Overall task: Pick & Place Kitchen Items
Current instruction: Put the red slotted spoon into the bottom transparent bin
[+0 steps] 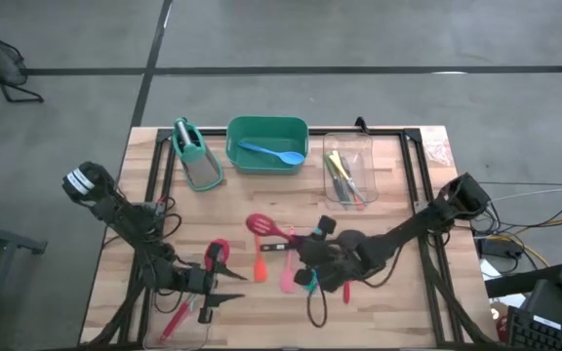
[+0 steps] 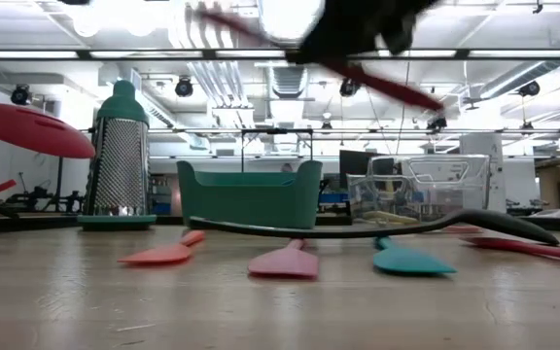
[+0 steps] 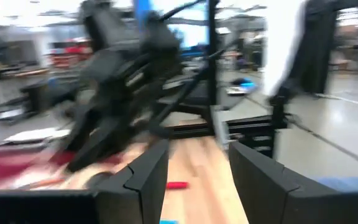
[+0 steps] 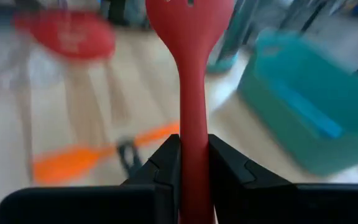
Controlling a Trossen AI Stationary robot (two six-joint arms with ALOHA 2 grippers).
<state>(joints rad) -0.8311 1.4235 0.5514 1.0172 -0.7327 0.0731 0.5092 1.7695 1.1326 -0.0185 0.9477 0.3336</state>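
Counter point(image 1: 261, 302): pale wood planks, seen from above, both arms reaching in from the sides.
Right end effector point(image 4: 194, 163): near the counter's centre, fingers pinching the handle of a red slotted spoon point(image 4: 191, 74); in the low view the spoon is lifted clear of the counter.
Left end effector point(image 3: 197, 180): at 7 o'clock on the counter, fingers spread with nothing between them.
Loose utensils: orange spatula point(image 2: 161, 253), pink spatula point(image 2: 285, 262) and teal spatula point(image 2: 411, 259) lie flat near the centre; a black ladle point(image 2: 377, 227) lies just behind them.
Green tub point(image 1: 266, 144): at 12 o'clock, holding a blue spoon point(image 1: 273, 153).
Grater point(image 1: 195, 154): at 11 o'clock, beside the tub.
Clear bin point(image 1: 347, 168): at 1 o'clock, with several slim tools inside.
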